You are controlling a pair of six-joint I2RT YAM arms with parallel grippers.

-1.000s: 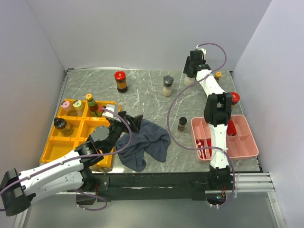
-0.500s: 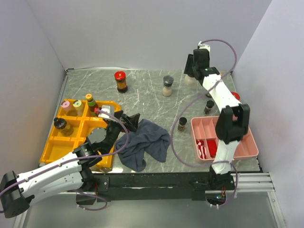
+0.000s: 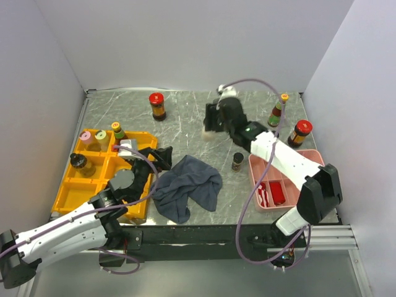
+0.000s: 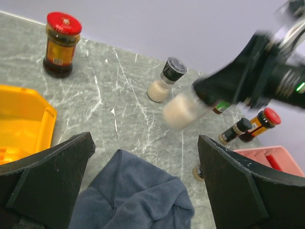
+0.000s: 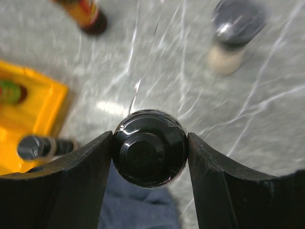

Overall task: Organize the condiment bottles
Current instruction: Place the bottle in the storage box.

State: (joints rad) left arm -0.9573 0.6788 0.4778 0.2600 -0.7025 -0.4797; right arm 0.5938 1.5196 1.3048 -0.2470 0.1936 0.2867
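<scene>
My right gripper is shut on a black-capped jar of pale powder and holds it above the middle of the table; the jar shows blurred in the left wrist view. A grey-capped jar stands just behind it. My left gripper is open and empty over the dark grey cloth. A red-capped sauce jar stands at the back. An orange-capped bottle, a red-capped jar and a small dark jar stand at the right.
The yellow tray at the left holds several bottles, among them a black-capped jar and a pink-capped one. The pink tray at the right holds red items. The cloth lies crumpled between the trays.
My right arm has swung from the back right corner to the table's middle, carrying the pale jar. My left gripper has drawn back slightly to the left.
</scene>
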